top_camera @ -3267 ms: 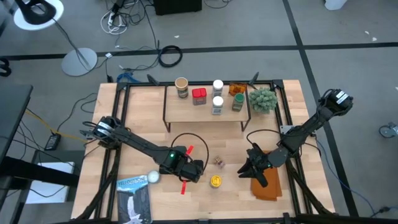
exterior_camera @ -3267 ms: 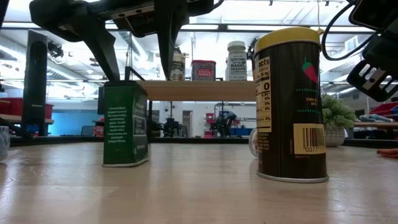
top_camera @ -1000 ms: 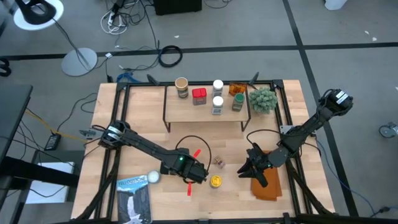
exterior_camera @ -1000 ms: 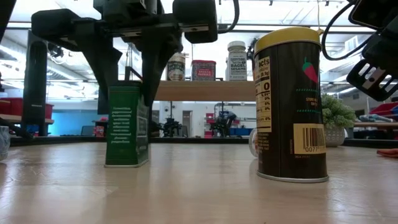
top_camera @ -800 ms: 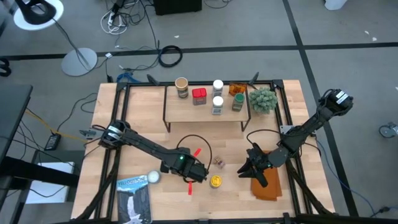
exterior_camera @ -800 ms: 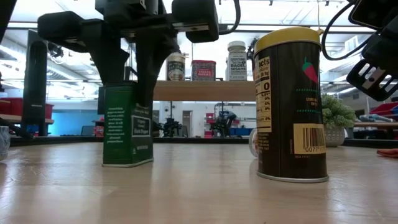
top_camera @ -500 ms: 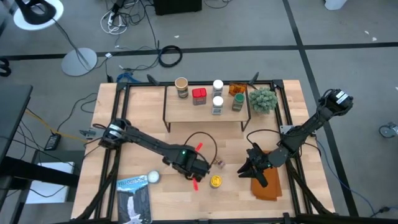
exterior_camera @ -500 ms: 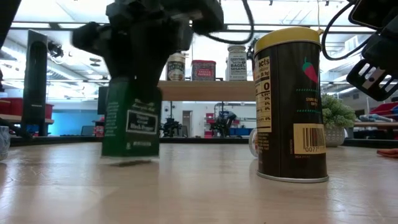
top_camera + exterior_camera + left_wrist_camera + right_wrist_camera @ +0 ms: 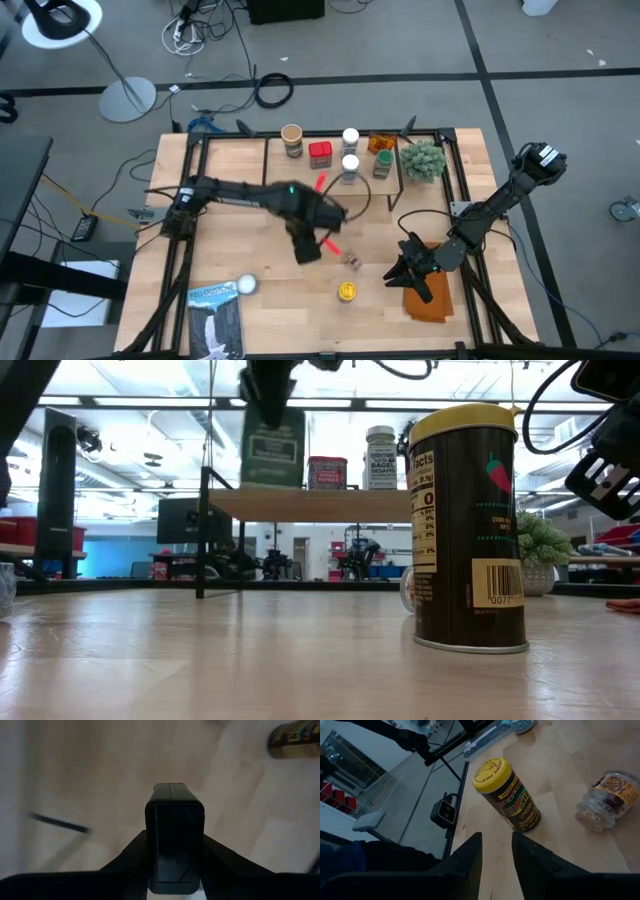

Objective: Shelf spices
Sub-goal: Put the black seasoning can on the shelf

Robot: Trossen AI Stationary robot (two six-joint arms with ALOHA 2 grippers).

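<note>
My left gripper [image 9: 175,870] is shut on the green spice tin [image 9: 272,450] and holds it in the air in front of the shelf [image 9: 330,175], at about the height of the shelf board [image 9: 320,505]. Several jars and tins stand on the shelf top. A yellow-lidded jar [image 9: 346,291] stands on the table, and a small glass jar [image 9: 352,260] lies there on its side. A white-lidded jar [image 9: 246,285] sits near the booklet. My right gripper [image 9: 496,855] hovers slightly open above the orange cloth [image 9: 430,300], holding nothing. My left gripper pinches the green tin between its two fingers [image 9: 132,857], one on each of the tin's opposite sides [image 9: 175,845]. The fingers come from above, pointing down, and grip its upper part [image 9: 268,415]. The tin hangs upright below them, lifted clear of the table.
A small potted plant [image 9: 423,158] stands at the shelf's right end. A blue-and-white booklet [image 9: 215,320] lies at the near left corner. Black frame rails run along the table's edges [image 9: 190,180]. Bare wood lies between the shelf and the loose jars.
My left gripper has risen from the table and moved toward the far edge and the shelf, carrying the green tin. The tin stood on the table a second ago. It tipped as it came off and now hangs upright at shelf height. My right arm kept still.
</note>
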